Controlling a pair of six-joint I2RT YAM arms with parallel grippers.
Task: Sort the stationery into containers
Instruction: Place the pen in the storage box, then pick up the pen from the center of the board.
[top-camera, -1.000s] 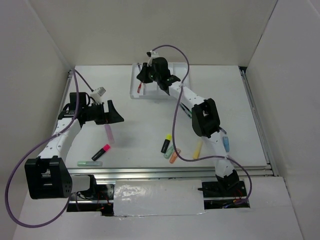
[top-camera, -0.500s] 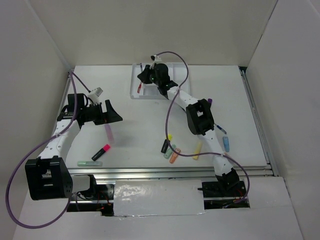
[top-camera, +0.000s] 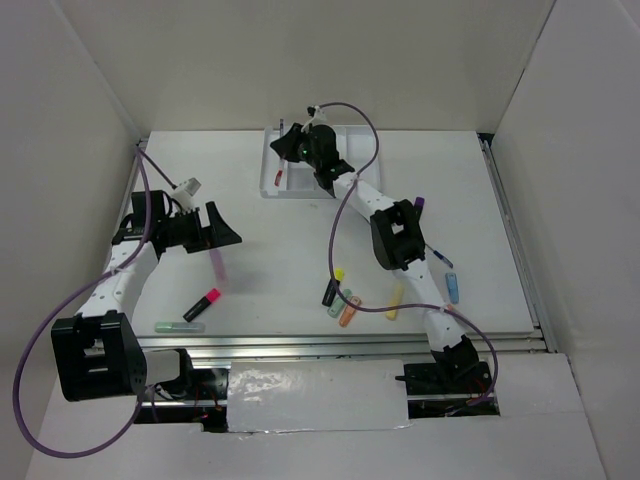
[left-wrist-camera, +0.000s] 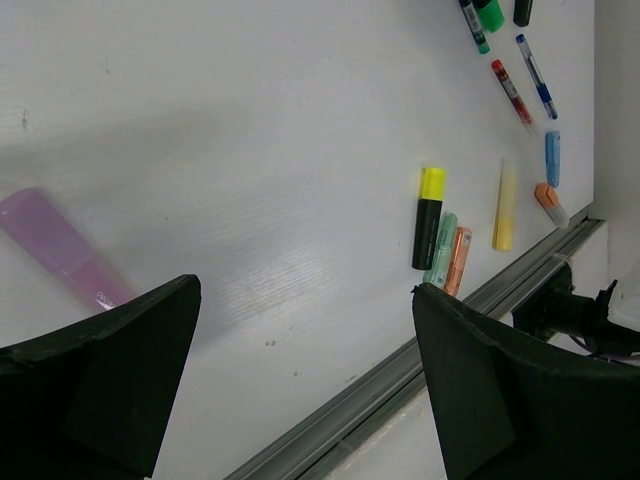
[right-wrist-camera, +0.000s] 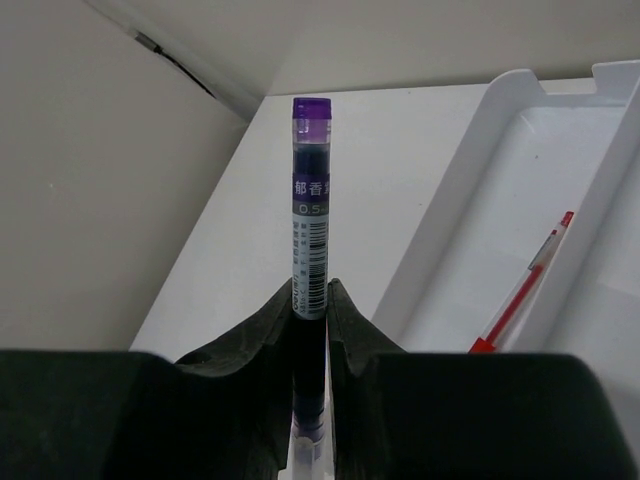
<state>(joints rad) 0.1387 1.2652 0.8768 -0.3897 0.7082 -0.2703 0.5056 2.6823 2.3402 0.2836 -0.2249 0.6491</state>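
The right gripper (right-wrist-camera: 310, 300) pinches tight on a purple pen (right-wrist-camera: 310, 190), up by the left side of the tray (right-wrist-camera: 500, 190). A red pen (right-wrist-camera: 520, 285) lies in the tray. The left gripper (left-wrist-camera: 300, 345) is wide apart over the table (left-wrist-camera: 250, 150), near a pink marker (left-wrist-camera: 60, 245).

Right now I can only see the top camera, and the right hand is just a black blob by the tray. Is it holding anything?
Observer: Yes, the right hand is shut on a pen with a purple cap.
Operator: Which end sticks out?
Observer: The purple cap end, straight out past the fingers; the white tray is beside it.
Operator: And is the left hand holding something too?
Observer: No. The left hand is open with nothing in it; a pink marker lies on the table just off to one side.
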